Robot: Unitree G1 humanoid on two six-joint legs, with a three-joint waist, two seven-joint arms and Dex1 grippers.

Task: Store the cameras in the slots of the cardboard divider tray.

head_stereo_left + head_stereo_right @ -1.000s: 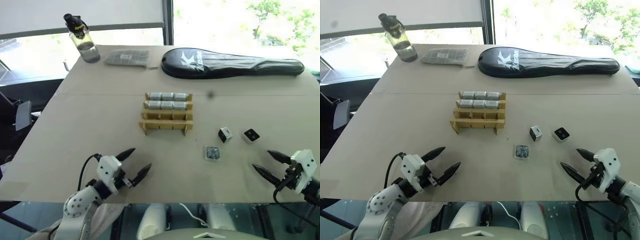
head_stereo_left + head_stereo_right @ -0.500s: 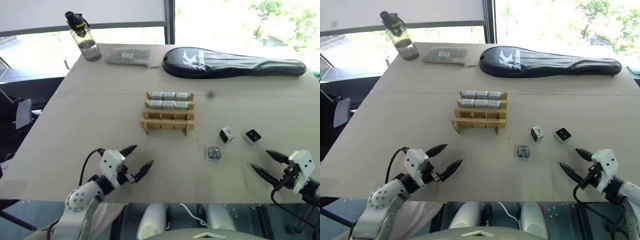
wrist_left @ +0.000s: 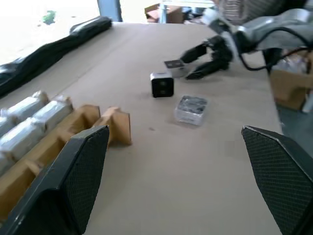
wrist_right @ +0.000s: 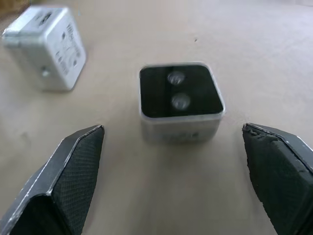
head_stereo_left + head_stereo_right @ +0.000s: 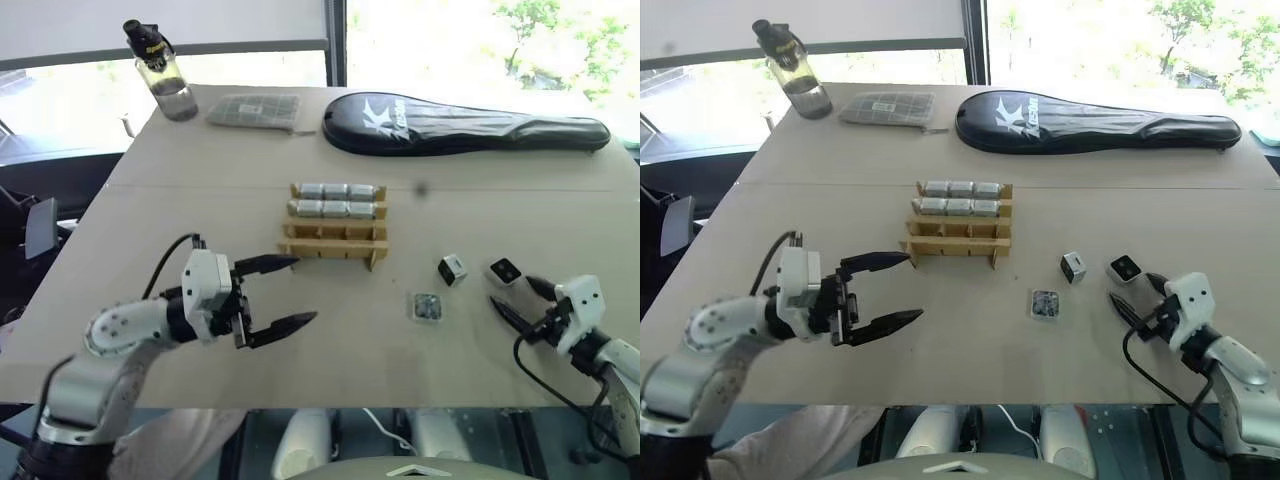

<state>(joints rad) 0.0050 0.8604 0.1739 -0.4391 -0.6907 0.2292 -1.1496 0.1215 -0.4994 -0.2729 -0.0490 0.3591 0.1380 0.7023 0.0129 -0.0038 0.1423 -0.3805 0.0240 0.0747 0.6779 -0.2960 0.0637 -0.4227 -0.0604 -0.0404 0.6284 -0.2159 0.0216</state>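
The cardboard divider tray (image 5: pixel 335 240) stands mid-table; its two back rows hold several silver cameras (image 5: pixel 336 200) and its front rows are empty. Three loose cameras lie to the tray's right: one on its side (image 5: pixel 452 269), one with a black lens face up (image 5: pixel 505 271), and one nearer the front (image 5: pixel 427 306). My left gripper (image 5: pixel 300 290) hangs open above the table, pointing right, just left of the tray's front corner. My right gripper (image 5: pixel 512 293) is open and low, its fingers (image 4: pixel 73 171) on either side just short of the lens-faced camera (image 4: pixel 180 100).
At the table's far edge stand a water bottle (image 5: pixel 160 72), a flat grey gridded packet (image 5: pixel 255 109) and a long black racket bag (image 5: pixel 465 125). Bare table lies between the tray and the front edge (image 5: pixel 330 400).
My left gripper has risen off the table and swung to point right, toward the tray. My right gripper has moved forward up to the lens-faced camera. Both stay open.
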